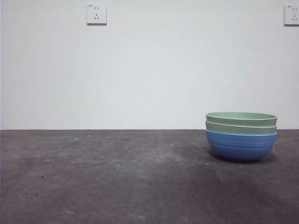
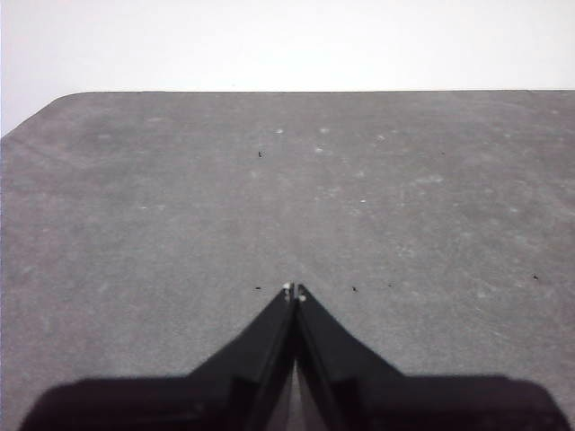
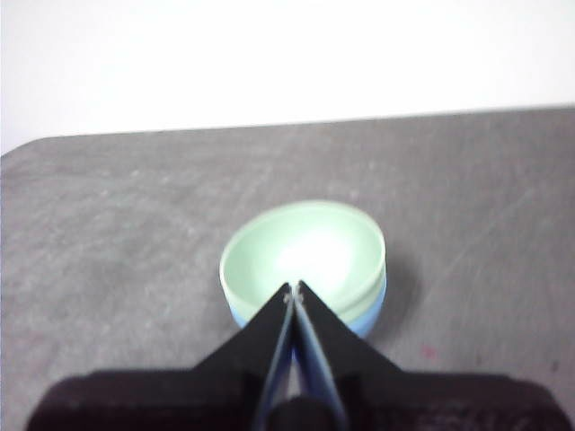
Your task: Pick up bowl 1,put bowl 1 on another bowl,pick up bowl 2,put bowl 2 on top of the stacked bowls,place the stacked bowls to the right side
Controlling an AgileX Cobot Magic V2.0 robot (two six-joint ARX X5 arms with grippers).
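White wall with two sockets (image 1: 96,13) backs a dark grey table (image 1: 117,177), worn and speckled; on its right side, toward the far edge, stand the stacked bowls (image 1: 241,136): the blue ribbed bowl (image 1: 241,145) at the bottom, two pale green bowls (image 1: 241,121) nested in it, rims stepped. Right gripper (image 3: 294,289) hangs above the near side of the stack, jaws clenched tip to tip and grasping nothing; left gripper (image 2: 294,290) hangs over bare table well apart from the bowls, jaws likewise pressed together and empty
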